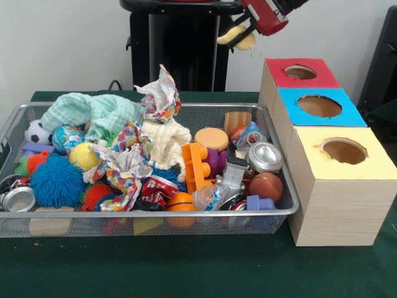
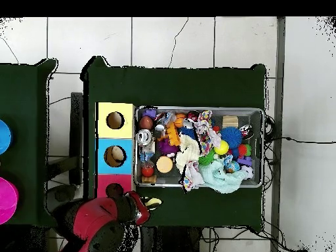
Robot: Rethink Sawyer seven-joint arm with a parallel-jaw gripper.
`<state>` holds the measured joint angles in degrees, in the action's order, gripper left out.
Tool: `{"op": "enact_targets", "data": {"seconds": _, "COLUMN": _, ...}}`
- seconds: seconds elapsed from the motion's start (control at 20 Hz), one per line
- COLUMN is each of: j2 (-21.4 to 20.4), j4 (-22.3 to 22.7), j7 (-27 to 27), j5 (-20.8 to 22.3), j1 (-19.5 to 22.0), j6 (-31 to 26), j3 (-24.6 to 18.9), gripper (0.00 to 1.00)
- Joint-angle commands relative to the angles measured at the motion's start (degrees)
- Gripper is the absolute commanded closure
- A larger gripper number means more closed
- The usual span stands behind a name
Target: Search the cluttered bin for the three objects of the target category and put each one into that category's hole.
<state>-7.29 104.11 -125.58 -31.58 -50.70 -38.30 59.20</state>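
Green bench (image 1: 186, 267) carries our wire bin (image 1: 273, 214) of clutter beside the three-hole box (image 1: 338, 205). We see the hand (image 1: 239, 36) clamped on a pale yellow object (image 1: 237, 37), raised near the red hole (image 1: 301, 72).

Wire-mesh metal bin (image 1: 282, 180), pale wood-grain boxes (image 1: 338, 214), shiny metal cans (image 1: 265, 156), matt green tablecloth (image 1: 186, 267)

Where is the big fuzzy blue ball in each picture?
Front view: the fuzzy blue spiky ball lies at the left end of the wire mesh bin, near the front.
Overhead view: it lies toward the right end of the bin.
Shared landmark: the small yellow ball beside it.
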Motion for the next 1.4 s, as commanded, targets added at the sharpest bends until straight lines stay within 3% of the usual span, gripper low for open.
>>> {"op": "enact_targets", "data": {"seconds": 0.05, "j2": 1.3, "j4": -6.3, "j7": -16.6, "j5": -2.9, "j1": 0.8, "j6": 2.2, "j3": -7.5, "gripper": 1.0}}
{"op": "enact_targets", "data": {"seconds": 0.4, "j2": -0.6, "j4": -5.7, "j7": -16.8, "j5": -5.3, "j1": 1.7, "j6": 3.4, "j3": -10.0, "gripper": 1.0}}
{"op": "enact_targets", "data": {"seconds": 0.7, "j2": -6.3, "j4": -1.8, "j7": -13.2, "j5": -9.4, "j1": 4.1, "j6": 14.1, "j3": -17.8, "gripper": 1.0}}
{"op": "enact_targets", "data": {"seconds": 0.95, "j2": -9.5, "j4": -0.8, "j7": -11.7, "j5": -9.7, "j1": 5.9, "j6": 19.2, "j3": -22.0, "gripper": 1.0}}
{"op": "enact_targets", "data": {"seconds": 1.1, "j2": -10.4, "j4": -0.6, "j7": -12.4, "j5": -9.6, "j1": 6.4, "j6": 19.7, "j3": -23.6, "gripper": 1.0}}
{"op": "enact_targets", "data": {"seconds": 1.4, "j2": -10.8, "j4": 0.2, "j7": -14.0, "j5": -8.2, "j1": 5.1, "j6": 14.1, "j3": -22.8, "gripper": 1.0}}
